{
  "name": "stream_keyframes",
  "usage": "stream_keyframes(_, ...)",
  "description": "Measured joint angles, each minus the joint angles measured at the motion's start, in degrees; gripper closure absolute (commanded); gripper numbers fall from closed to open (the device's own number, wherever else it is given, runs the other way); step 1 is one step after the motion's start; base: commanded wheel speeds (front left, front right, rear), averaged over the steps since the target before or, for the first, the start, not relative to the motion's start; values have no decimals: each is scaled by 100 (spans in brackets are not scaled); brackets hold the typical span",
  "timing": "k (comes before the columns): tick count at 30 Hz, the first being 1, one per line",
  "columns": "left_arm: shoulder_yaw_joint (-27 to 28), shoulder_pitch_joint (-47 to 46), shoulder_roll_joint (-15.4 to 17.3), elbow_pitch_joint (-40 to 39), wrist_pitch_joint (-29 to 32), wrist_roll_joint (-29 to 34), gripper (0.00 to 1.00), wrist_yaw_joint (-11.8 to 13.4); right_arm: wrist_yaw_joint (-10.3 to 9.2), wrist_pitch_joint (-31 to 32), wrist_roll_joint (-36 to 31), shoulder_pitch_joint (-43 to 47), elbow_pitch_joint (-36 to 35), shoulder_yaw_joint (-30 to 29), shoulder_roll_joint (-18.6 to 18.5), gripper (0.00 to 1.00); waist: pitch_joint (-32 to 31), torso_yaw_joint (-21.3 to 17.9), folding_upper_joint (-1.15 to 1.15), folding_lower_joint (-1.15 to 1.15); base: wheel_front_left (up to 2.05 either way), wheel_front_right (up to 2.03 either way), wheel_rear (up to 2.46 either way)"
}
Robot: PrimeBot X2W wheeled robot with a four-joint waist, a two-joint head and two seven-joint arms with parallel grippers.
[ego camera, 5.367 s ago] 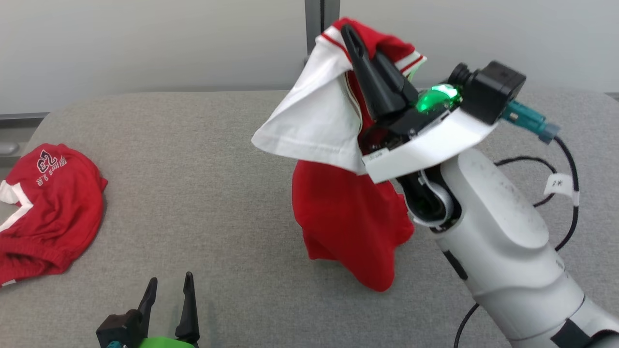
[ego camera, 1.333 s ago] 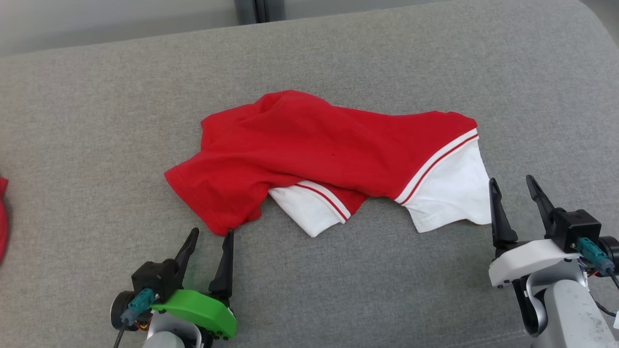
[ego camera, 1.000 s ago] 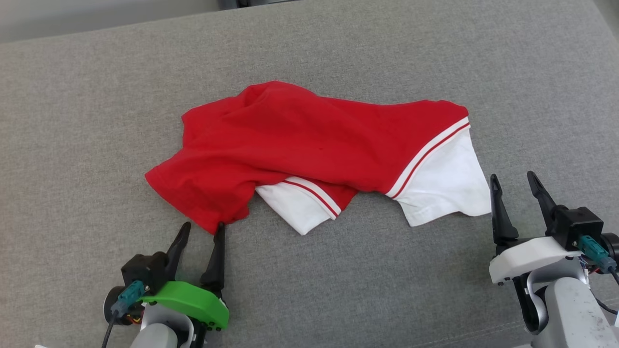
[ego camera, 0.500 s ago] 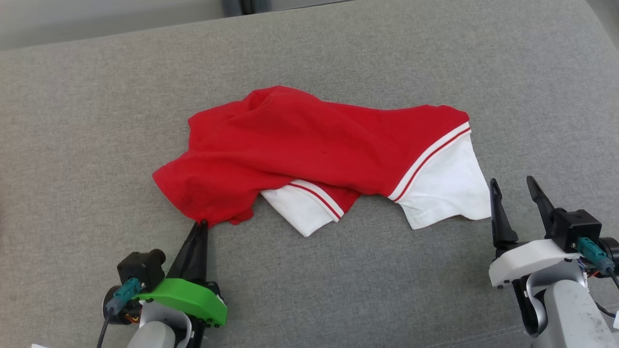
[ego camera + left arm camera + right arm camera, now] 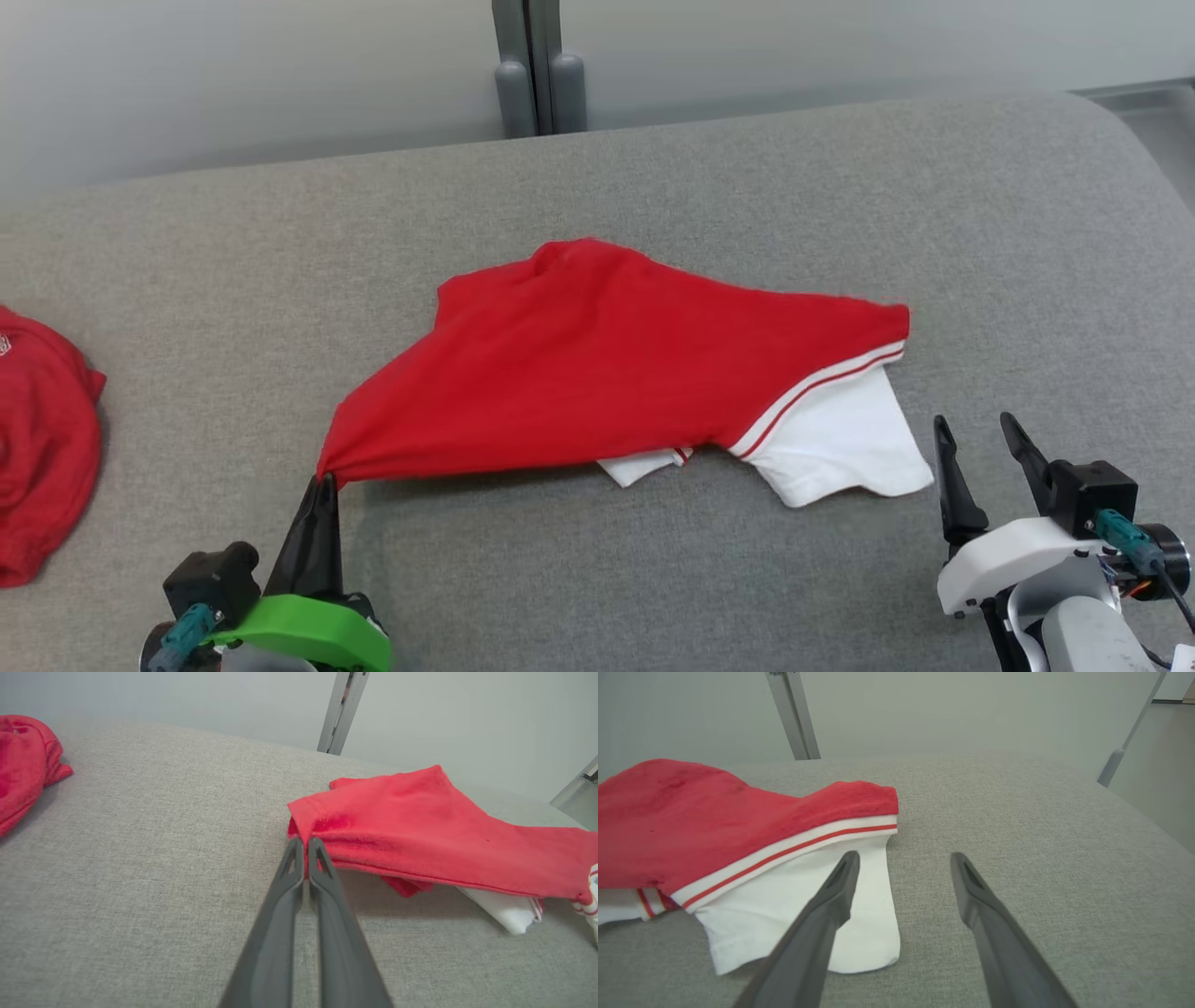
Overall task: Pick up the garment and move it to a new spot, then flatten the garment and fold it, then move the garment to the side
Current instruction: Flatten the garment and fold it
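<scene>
Fabric in grey is seen covering the broad surface. The garment, a red shirt with white sleeves, is laid across its middle. A second red garment is bunched at the far left edge. The shirt's left corner is drawn to a point and pinched between the closed fingers of the left pincer. The right pincer is held open just beside the white sleeve.
</scene>
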Motion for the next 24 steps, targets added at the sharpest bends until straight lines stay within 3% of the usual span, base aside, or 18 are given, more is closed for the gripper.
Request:
stream_keyframes(3,127,91,14,94,0,123,100,0,0,0,42,98,56,53,1,0,-207,41,0,0,0,0,0)
stream_keyframes(4,142,114,18,194,0,187,71,0,0,0,54,123,69,76,1,0,-274,50,0,0,0,0,0)
stream_keyframes(5,168,135,15,255,0,215,28,0,0,0,64,146,74,92,1,0,-326,55,0,0,0,0,0)
stream_keyframes(6,202,147,14,332,0,256,0,0,0,0,87,173,75,116,0,0,-383,59,0,0,0,0,0)
stream_keyframes(18,742,431,-177,64,0,1336,0,0,0,0,87,370,-426,308,0,0,-622,-59,0,0,0,0,0)
stream_keyframes(24,821,533,-263,-73,0,1477,0,0,0,0,25,466,-499,350,0,0,-641,-74,0,0,0,0,0)
